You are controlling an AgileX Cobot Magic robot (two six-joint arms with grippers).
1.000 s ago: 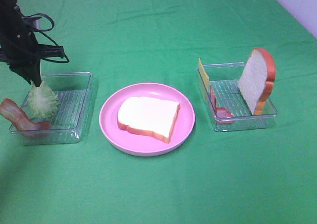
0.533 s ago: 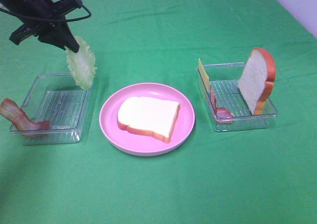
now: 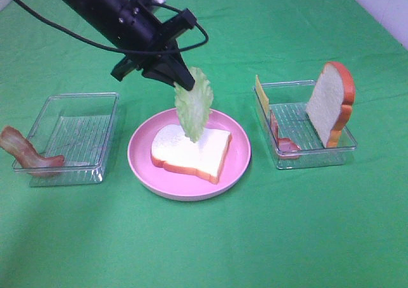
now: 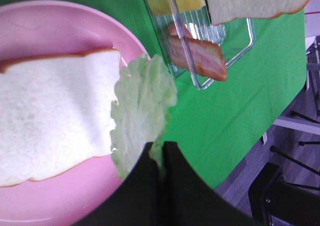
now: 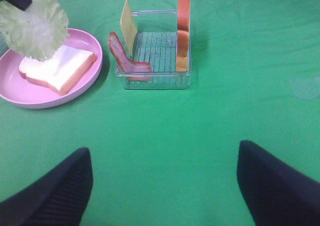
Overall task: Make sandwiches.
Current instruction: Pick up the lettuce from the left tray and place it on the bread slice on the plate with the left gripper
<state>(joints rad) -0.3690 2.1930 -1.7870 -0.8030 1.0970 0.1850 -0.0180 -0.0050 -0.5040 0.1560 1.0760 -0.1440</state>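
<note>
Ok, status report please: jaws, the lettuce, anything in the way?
Left jaws shut on lettuce leaf, leaf hanging over bread slice on pink plate. Right jaws open, holding nothing. Nothing blocks the drop.

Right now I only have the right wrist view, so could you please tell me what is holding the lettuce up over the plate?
Observer: The left gripper is shut on the lettuce leaf, pinching its upper edge.
Operator: Thank you. Is there anything further left that I cannot see?
Observer: Yes, a second clear tray, with a bacon strip leaning over its left edge.
</note>
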